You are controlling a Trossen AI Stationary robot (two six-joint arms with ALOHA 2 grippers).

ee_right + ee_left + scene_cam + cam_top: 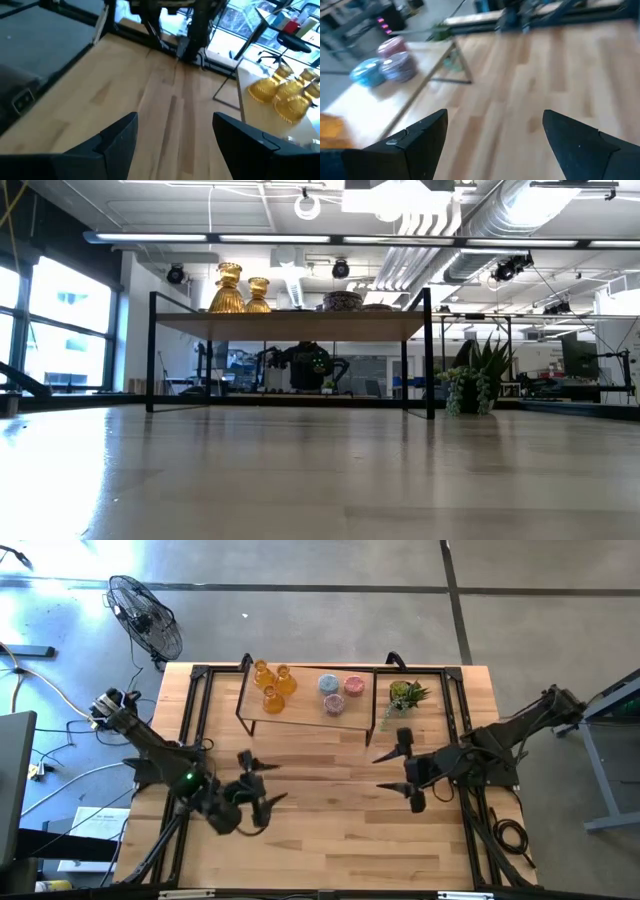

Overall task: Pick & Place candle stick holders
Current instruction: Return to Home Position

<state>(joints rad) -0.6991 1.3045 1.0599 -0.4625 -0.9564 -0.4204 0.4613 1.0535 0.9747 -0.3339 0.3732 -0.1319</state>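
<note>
Three amber bottle-like holders (272,686) and three squat round holders, blue-grey (329,683), pink (355,685) and mauve (333,703), stand on a small raised shelf (300,710) at the table's far side. My left gripper (262,782) is open above the table's near left. My right gripper (392,772) is open above the table's right middle. Both are empty and apart from the shelf. The left wrist view shows the round holders (387,65); the right wrist view shows the amber ones (287,95).
A small green potted plant (405,697) stands on the table just right of the shelf. A black metal frame (200,680) borders the table's sides. A fan (145,615) stands on the floor beyond the far left corner. Bare wood lies between the grippers.
</note>
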